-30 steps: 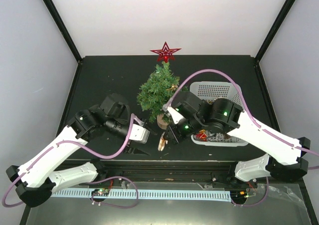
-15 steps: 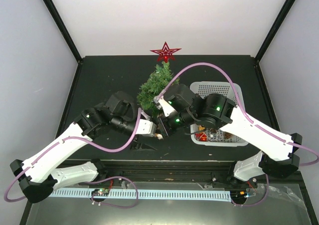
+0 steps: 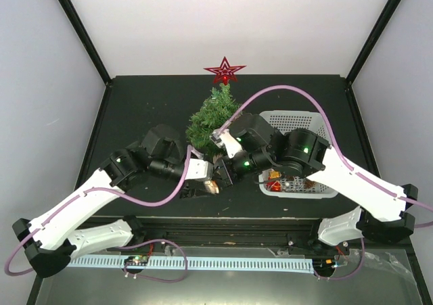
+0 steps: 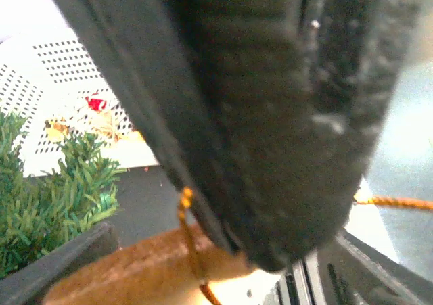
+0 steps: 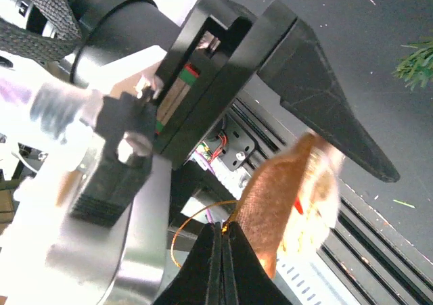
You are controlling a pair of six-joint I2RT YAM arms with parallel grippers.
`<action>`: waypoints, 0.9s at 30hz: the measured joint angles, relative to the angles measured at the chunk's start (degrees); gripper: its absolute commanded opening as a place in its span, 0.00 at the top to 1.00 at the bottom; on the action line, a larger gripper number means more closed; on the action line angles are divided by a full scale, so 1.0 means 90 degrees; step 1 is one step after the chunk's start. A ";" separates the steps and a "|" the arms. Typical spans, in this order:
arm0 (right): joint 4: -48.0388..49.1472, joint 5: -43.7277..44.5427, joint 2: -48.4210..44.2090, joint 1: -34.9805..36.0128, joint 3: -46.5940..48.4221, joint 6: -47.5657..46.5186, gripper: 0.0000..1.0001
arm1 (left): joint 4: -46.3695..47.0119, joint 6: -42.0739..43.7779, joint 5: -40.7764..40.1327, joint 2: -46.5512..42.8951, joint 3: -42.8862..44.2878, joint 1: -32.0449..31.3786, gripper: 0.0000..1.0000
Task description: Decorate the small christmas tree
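The small artificial christmas tree [image 3: 212, 119], a dark-green cone of bristly branches, stands upright just beyond my two grippers. My left gripper [image 3: 211, 184] and right gripper [image 3: 223, 176] meet close in front of its lowest boughs, and from overhead my arms hide its foot. A red openwork star [image 3: 224, 70] shows at its tip, well beyond both grippers. Past my left fingers its green needles [image 4: 40, 190] crowd in close. Past my right fingers only a few branch tips [image 5: 416, 61] show at the edge.
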 measured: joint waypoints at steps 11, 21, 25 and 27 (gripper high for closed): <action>-0.0061 -0.0012 -0.0260 -0.0017 -0.0197 0.0143 0.99 | 0.0017 -0.0068 0.0333 0.0583 0.0338 0.0010 0.42; 0.0197 -0.0012 -0.0299 0.0000 -0.0301 0.0168 0.99 | -0.0012 -0.0087 0.0325 0.0396 0.0291 0.0005 0.13; 0.0240 0.0058 -0.0299 0.0000 -0.0301 0.0197 0.99 | 0.0000 -0.0121 0.0148 0.0124 0.0187 0.0002 0.08; 0.0260 0.0095 -0.0301 0.0000 -0.0301 0.0214 0.99 | -0.0005 -0.0136 0.0124 0.0027 0.0168 0.0002 0.06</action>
